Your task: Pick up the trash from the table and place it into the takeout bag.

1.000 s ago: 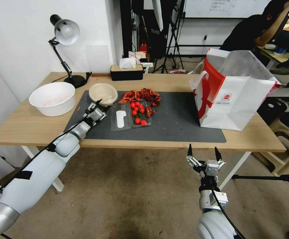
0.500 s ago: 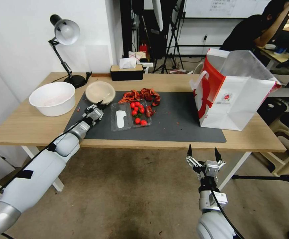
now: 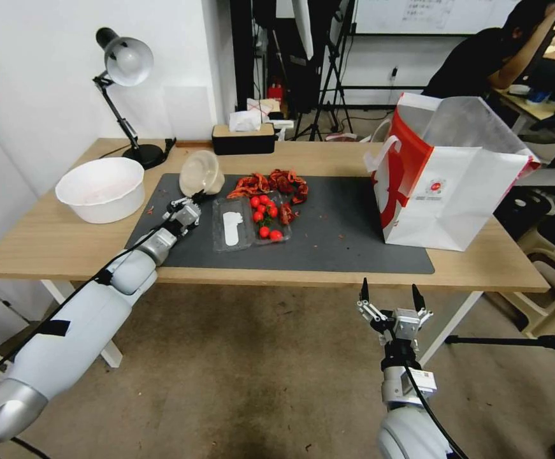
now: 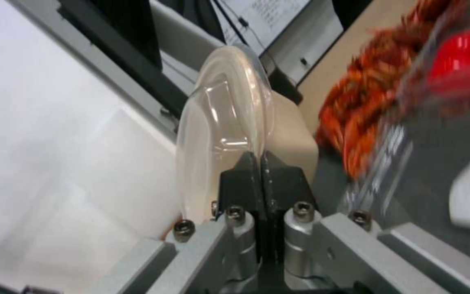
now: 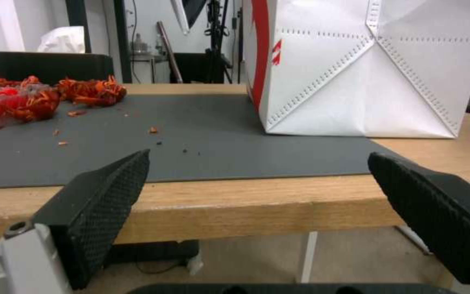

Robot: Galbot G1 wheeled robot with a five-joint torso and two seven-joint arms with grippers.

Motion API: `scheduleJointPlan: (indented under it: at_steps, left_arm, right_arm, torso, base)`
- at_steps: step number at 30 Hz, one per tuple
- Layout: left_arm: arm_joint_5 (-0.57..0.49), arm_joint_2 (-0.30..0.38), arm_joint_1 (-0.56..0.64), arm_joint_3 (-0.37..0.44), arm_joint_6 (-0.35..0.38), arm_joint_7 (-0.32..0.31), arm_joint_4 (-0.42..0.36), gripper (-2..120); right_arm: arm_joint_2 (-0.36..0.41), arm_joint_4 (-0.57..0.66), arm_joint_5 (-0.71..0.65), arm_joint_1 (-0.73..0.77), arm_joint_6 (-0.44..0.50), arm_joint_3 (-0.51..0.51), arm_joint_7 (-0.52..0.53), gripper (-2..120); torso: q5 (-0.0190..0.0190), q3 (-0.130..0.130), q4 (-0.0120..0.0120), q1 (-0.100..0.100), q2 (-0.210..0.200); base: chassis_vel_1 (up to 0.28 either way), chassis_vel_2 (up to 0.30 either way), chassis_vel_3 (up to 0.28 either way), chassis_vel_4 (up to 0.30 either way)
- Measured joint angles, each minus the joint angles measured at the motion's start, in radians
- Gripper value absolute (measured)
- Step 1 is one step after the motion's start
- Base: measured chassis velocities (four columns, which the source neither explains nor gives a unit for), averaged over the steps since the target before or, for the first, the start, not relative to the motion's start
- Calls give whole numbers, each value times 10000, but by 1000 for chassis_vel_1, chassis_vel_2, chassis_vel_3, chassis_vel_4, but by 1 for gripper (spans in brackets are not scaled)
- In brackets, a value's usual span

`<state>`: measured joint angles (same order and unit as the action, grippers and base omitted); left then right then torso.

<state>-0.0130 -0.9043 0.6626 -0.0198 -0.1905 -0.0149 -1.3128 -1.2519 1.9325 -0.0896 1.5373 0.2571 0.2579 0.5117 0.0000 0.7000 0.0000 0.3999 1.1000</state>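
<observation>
Left hand (image 3: pixel 191 203) clamped on beige paper bowl (image 3: pixel 201 173) rim, bowl tipped upright just beyond fingertips; right hand (image 3: pixel 390 298) spread apart below desk (image 3: pixel 353 156) edge.

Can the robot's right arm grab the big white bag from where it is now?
Probably not yet. The right pincer hangs open below and in front of the table edge, while the takeout bag stands up on top. Nothing blocks the way, but the arm would need to rise and reach forward.

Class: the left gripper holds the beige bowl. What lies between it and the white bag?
The left gripper pinches the bowl by its rim. Red food scraps and a clear tomato tray lie low on the mat toward the bag.
</observation>
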Motion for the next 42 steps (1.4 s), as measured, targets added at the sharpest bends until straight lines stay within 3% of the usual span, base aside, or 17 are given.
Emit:
scheduleJointPlan:
  at_steps: [8, 16, 21, 24, 25, 28, 32, 33, 36, 42]
  left_arm:
    - [19, -132, -343, -174, -269, 28, 87, 0]
    - [-591, -243, -1213, -667, -312, 5, -627, 0]
    - [-1719, -237, -1901, -1259, -39, 1, -1203, 0]
    - [-3392, -320, -2855, -2089, 316, 39, -1860, 0]
    - [-3392, -320, -2855, -2089, 316, 39, -1860, 0]
    - [-5072, -766, -3919, -3124, 747, 34, -2440, 0]
    - [-5976, -1330, -4882, -3932, 1010, -44, -2556, 0]
    - [-5976, -1330, -4882, -3932, 1010, -44, -2556, 0]
    - [-6552, -2157, -5859, -4545, 1168, -172, -2243, 0]
    - [-7166, -2877, -6576, -5114, 1232, -272, -2002, 0]
  right_arm:
    - [-32, -3, 27, 15, 14, 6, 9, 100]
    - [-40, 94, 74, 79, 19, 33, 45, 100]
    - [-46, 127, 87, 89, 20, 54, 58, 100]
    - [-43, 147, 92, 104, 21, 107, 71, 100]
    - [-43, 147, 92, 104, 21, 107, 71, 100]
    - [-39, 148, 92, 103, 23, 151, 76, 100]
    - [-57, 136, 92, 100, 24, 155, 79, 100]
    - [-57, 136, 92, 100, 24, 155, 79, 100]
    - [-66, 125, 92, 137, 34, 195, 95, 100]
    - [-89, 96, 92, 117, 40, 215, 112, 100]
  torso:
    - [0, 0, -3, 1, 0]
    - [1, 0, 1, 0, 0]
    - [1, 1, 0, 1, 0]
    - [3, 0, 0, 0, 0]
    - [3, 0, 0, 0, 0]
    - [2, 0, -1, 1, -1]
    - [2, 1, 0, 0, -1]
    - [2, 1, 0, 0, -1]
    - [1, 1, -1, 1, -1]
    - [3, 0, -2, 1, -1]
  base:
    - [0, 0, 0, 0]
    - [0, 0, 0, 0]
    - [0, 0, 0, 0]
    - [0, 0, 0, 0]
    - [0, 0, 0, 0]
    - [0, 0, 0, 0]
    - [0, 0, 0, 0]
    - [0, 0, 0, 0]
    - [0, 0, 0, 0]
    - [0, 0, 0, 0]
